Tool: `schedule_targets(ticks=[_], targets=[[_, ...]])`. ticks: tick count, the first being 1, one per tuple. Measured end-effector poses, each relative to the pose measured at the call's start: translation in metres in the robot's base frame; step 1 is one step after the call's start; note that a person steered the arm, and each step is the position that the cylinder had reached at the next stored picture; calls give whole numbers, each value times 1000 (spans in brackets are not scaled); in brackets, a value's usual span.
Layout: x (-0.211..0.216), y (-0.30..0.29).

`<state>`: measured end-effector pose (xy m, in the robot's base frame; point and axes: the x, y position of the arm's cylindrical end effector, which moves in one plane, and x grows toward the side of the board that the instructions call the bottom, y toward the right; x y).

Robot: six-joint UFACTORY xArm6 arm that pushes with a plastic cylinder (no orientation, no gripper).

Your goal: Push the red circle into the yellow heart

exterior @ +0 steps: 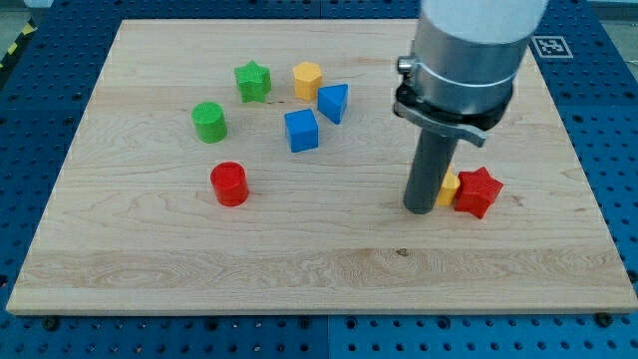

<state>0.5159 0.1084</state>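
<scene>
The red circle (229, 183) is a short red cylinder at the board's left middle. The yellow heart (450, 187) sits at the right, mostly hidden behind my rod, touching a red star (478, 191) on its right. My tip (419, 208) rests on the board right against the yellow heart's left side, far to the right of the red circle.
A green circle (209, 122), a green star (253, 81), a yellow hexagon (307, 78), a blue triangle (334, 102) and a blue cube (301, 131) cluster at the upper left. The wooden board (319, 269) lies on a blue perforated table.
</scene>
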Motion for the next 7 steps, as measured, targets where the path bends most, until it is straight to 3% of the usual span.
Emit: schedule_targets(ticks=[2, 4, 6, 7], targets=[[-1, -6], [-54, -129], [-68, -253], [-62, -268]])
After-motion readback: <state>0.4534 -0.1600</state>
